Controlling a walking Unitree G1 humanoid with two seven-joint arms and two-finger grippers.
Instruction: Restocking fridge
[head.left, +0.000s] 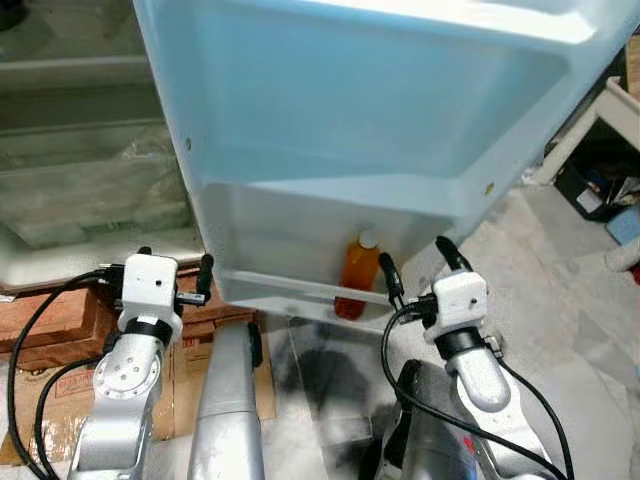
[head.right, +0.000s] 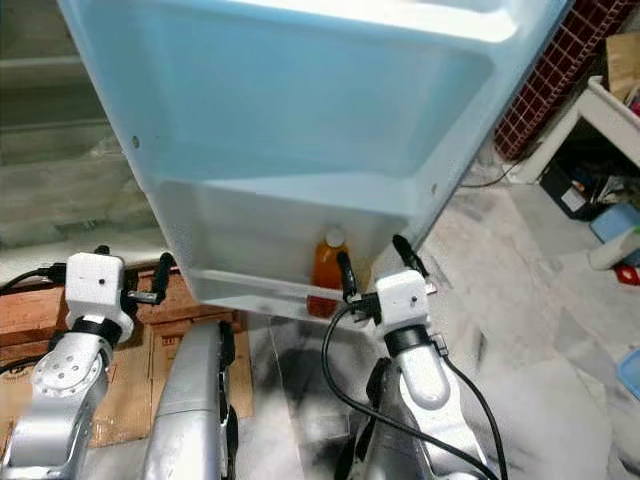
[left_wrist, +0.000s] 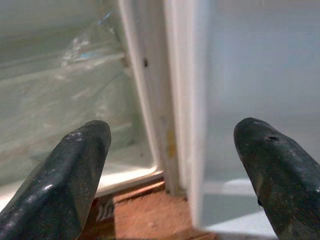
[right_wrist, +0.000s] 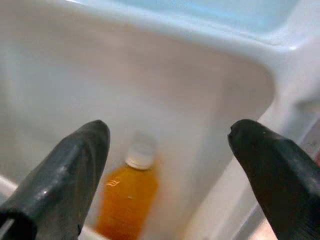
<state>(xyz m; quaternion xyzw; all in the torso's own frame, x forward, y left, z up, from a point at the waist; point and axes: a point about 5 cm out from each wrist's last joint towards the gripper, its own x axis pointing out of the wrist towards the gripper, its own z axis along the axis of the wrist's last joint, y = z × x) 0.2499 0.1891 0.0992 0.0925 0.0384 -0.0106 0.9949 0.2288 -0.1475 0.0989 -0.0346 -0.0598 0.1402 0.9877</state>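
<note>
Right gripper (head.left: 415, 268) gapes wide, empty, near the white-capped orange bottle (head.left: 356, 272) on the pale fridge-door shelf (head.left: 300, 287); left gripper (head.left: 172, 275) spread, empty.

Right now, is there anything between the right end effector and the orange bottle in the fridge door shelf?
Nothing visible blocks it. The right end effector is open and empty, just outside the door shelf. The bottle stands upright behind the shelf's front rail, which crosses its lower part, so reach in above the rail.

Orange bottle (head.left: 357, 272), white cap, upright in fridge door's (head.left: 380, 110) bottom shelf
</note>
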